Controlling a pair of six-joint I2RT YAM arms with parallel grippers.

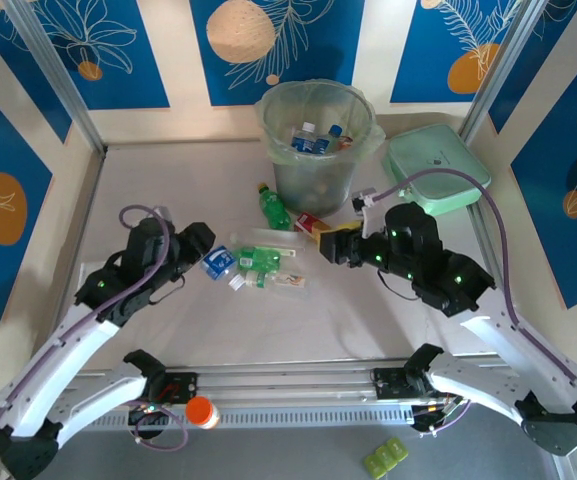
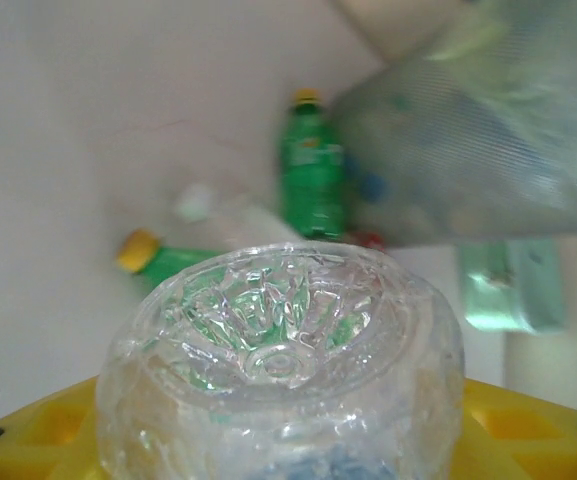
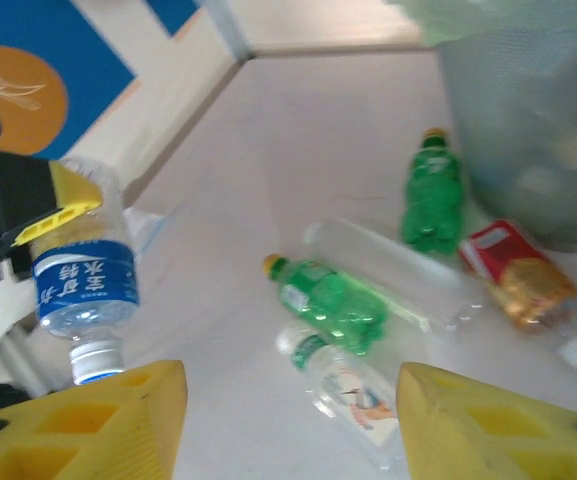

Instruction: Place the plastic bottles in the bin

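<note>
From above, my left gripper (image 1: 210,258) is clamped on a blue bottle (image 1: 219,264), left of the loose pile and well short of the far bin (image 1: 313,180). My right gripper (image 1: 330,241) hangs beside the red bottle (image 1: 311,224).

At my left wrist, the bottle's base juts out between my fingers. A grip that near one end could let it pivot out.

At my right wrist, my fingers are spread on nothing. Both arms heading for the bin might collide.

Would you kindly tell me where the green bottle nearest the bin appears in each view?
Top external: green bottle near centre, left of the bin.
Left wrist: bottle upper centre, left of bin.
Right wrist: bottle upper right, left of bin.
Shared landmark: the bin.
</note>
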